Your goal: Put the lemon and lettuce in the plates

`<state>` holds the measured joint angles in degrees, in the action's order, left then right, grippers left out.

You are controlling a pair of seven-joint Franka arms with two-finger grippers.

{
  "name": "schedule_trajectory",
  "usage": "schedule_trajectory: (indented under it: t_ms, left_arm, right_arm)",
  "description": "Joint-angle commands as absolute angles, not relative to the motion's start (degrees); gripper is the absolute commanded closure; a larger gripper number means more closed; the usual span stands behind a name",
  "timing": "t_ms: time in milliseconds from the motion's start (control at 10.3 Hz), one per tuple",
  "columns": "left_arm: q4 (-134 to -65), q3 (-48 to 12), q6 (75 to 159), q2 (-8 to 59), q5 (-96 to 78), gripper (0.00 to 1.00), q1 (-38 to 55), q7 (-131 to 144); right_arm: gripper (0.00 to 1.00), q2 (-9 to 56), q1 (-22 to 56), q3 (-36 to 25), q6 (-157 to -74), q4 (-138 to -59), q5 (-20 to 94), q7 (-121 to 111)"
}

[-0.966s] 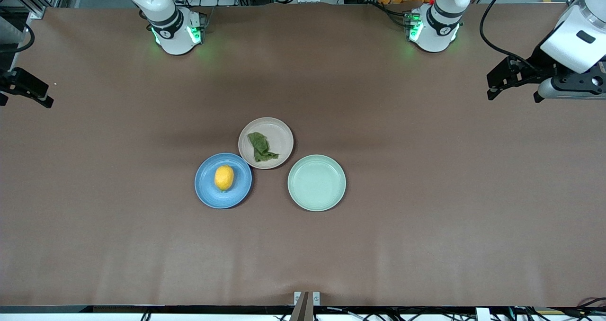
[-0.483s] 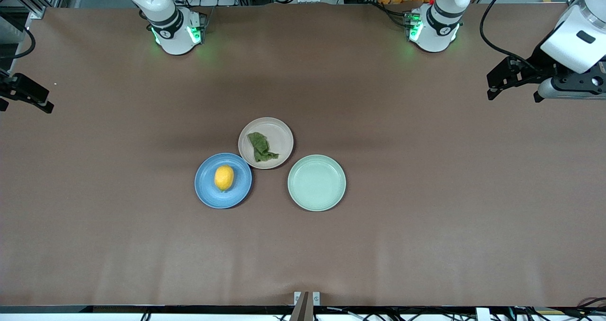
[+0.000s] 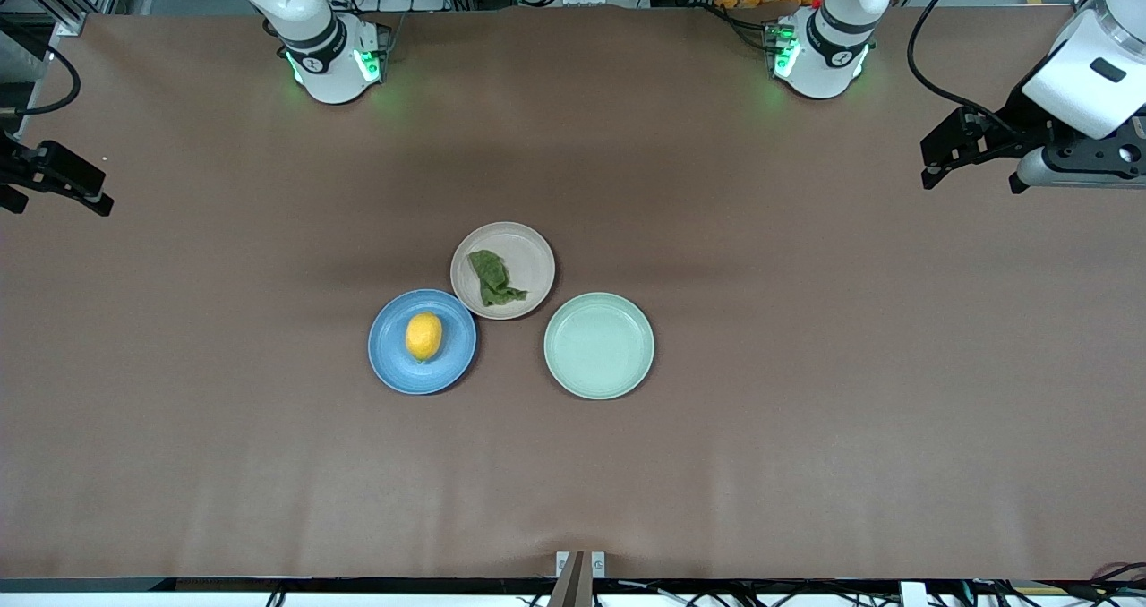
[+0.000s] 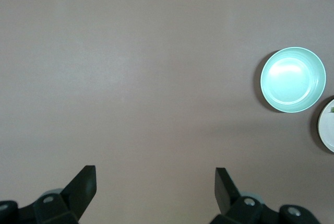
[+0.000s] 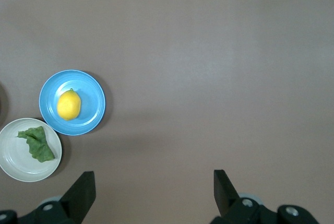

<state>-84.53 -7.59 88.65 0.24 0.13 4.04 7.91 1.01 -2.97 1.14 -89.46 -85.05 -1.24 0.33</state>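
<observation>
The yellow lemon [image 3: 423, 336] lies in the blue plate [image 3: 390, 365], also seen in the right wrist view, lemon [image 5: 68, 104] on blue plate [image 5: 88, 85]. The dark green lettuce [image 3: 492, 277] lies in the beige-pink plate [image 3: 533, 258], also in the right wrist view, lettuce [image 5: 36, 143] on plate [image 5: 15, 169]. My left gripper [image 3: 949, 155] is open and empty, high over the left arm's end of the table [image 4: 155, 182]. My right gripper [image 3: 76, 186] is open and empty, high over the right arm's end [image 5: 154, 185].
An empty mint-green plate [image 3: 599, 346] stands beside the beige-pink plate, toward the left arm's end; it shows in the left wrist view [image 4: 293, 79]. The brown table [image 3: 806, 365] spreads wide around the three plates.
My right gripper has shifted slightly, farther into view at the table's end. The left arm, the plates, the lemon and the lettuce have not moved.
</observation>
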Motion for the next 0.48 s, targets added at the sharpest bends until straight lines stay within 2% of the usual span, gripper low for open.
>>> schedule_trajectory:
  t_ms: [0,386]
  left_arm:
    - [-84.46,-7.65,87.71,-0.53,-0.53,0.0,3.52,5.98]
    - [-84.55,-7.65,87.71,-0.53,-0.53,0.0,3.52,5.98]
  right_arm:
    - [0.0,1.14,-2.64,0.79,-89.03,-84.64,-0.7,0.35]
    - [0.0,1.05,-2.64,0.7,-88.59,-84.29,-0.62,1.57]
